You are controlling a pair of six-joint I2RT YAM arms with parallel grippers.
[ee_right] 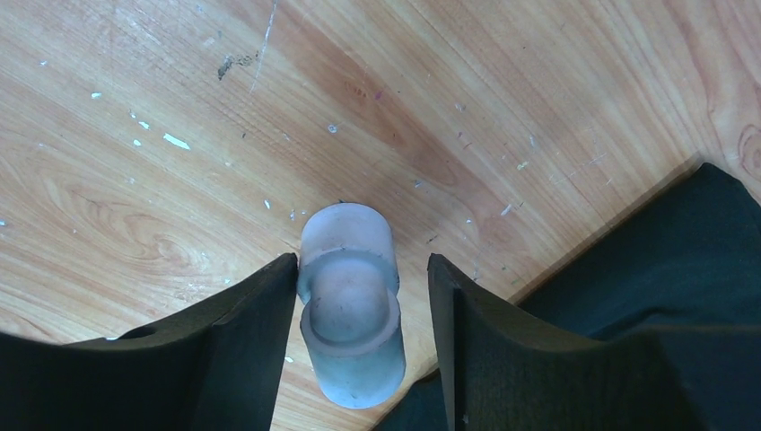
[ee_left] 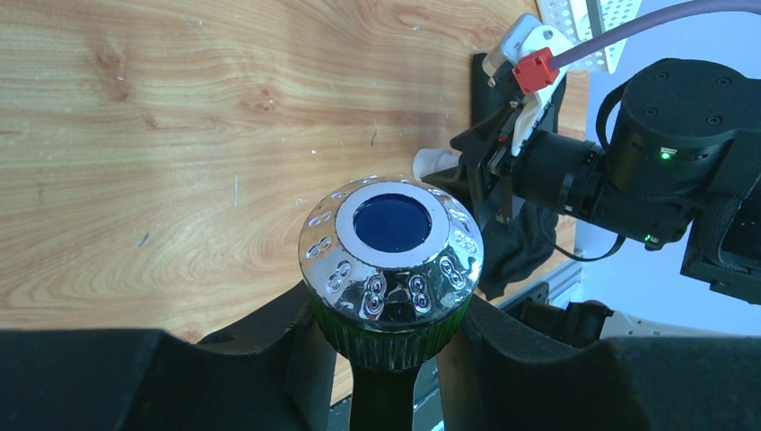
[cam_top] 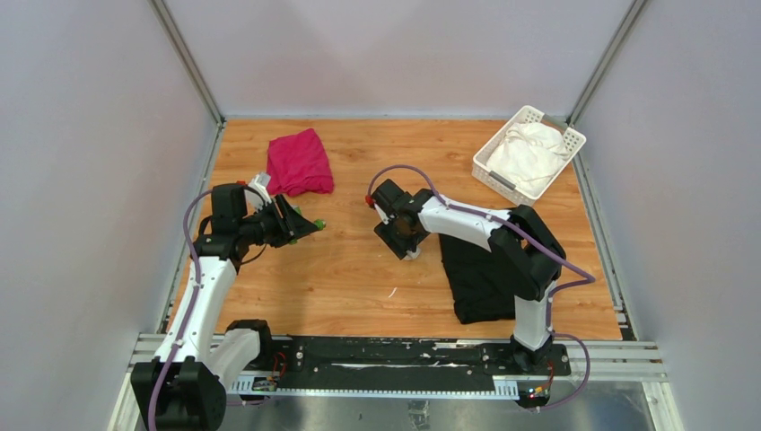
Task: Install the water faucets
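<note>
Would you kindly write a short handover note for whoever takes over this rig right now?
Left end effector: shut on the green tap, with its shiny knob facing the wrist camera.
Right end effector: its fingers straddle the white fitting. A gap shows on one side, so a firm grip cannot be confirmed.
Done: each part is at an end effector over the middle of the table. The two parts are apart and not joined.
Left: make sure the fitting is gripped, bring tap and fitting together, and join them.
</note>
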